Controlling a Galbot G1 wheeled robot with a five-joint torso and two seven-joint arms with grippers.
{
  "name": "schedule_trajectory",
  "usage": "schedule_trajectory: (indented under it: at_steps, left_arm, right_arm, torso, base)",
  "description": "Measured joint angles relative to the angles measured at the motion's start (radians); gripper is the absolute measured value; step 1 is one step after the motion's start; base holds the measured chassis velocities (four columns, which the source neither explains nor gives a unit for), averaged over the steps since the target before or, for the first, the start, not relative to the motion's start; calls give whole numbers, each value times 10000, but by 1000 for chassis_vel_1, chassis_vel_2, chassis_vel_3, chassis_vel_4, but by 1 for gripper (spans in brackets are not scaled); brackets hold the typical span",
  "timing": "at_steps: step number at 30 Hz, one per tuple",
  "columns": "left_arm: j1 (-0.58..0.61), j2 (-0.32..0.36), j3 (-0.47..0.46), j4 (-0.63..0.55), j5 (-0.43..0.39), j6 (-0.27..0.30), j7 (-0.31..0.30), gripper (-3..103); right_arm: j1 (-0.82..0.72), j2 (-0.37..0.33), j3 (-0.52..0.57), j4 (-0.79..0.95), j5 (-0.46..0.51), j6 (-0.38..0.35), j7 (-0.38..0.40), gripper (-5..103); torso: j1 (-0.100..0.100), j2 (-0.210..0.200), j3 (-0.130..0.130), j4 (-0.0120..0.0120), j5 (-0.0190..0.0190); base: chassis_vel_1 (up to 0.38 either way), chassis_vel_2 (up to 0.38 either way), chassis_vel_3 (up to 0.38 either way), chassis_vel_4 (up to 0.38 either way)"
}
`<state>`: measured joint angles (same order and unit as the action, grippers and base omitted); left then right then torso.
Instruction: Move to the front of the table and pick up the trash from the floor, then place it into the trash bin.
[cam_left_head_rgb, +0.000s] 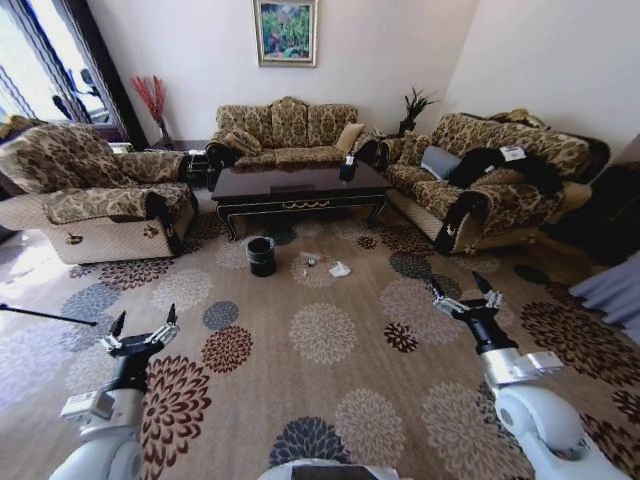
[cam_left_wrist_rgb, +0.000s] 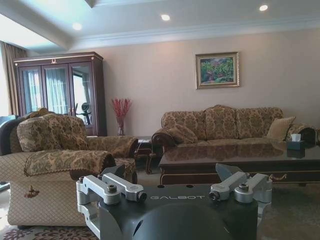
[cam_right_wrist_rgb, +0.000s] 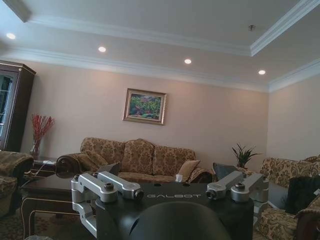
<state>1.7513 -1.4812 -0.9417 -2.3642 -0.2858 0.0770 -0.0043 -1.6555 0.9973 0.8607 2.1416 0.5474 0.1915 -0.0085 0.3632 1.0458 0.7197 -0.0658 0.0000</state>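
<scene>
Trash lies on the floor before the table, right of the bin: one bottle lying on its side, one white wad. My two grippers, left and right, point forward, held high, with fingers spread, holding nothing. Each wrist plate reads GALBOT.

I am in a living room in a home. I see three soft sofas with a leafy gold pattern, set around a dark shiny table. A big carpet with round flowers covers the floor. A painting hangs on the wall. There is a tall wooden cabinet with glass doors, and red twigs in a vase.
</scene>
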Motion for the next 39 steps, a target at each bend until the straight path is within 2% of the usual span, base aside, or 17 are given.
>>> schedule_trajectory:
  at_steps: [5, 16, 24, 39]
  left_arm:
    - [-41, 2, -4, -17, -17, 13, -1, 100]
    - [-27, -84, 70, -16, 196, -135, 95, 100]
    - [5, -122, 90, -12, 327, -206, 164, 100]
    - [25, -107, 73, 15, 338, -223, 206, 100]
  right_arm:
    - [17, -34, 8, -3, 15, -3, 1, 100]
    - [78, -71, 12, -55, 63, -30, 2, 100]
    - [114, -67, 12, -103, 71, -31, 3, 100]
    - [198, -96, 2, -211, 164, -18, 13, 100]
  torso:
    - [-63, -145, -82, 0, 0]
    - [-353, -804, -452, 0, 0]
    - [-448, -1014, -568, 0, 0]
    - [-774, -1756, -979, -1, 0]
  base:
    - [0, 0, 0, 0]
    - [0, 0, 0, 0]
    - [0, 0, 0, 0]
    - [0, 0, 0, 0]
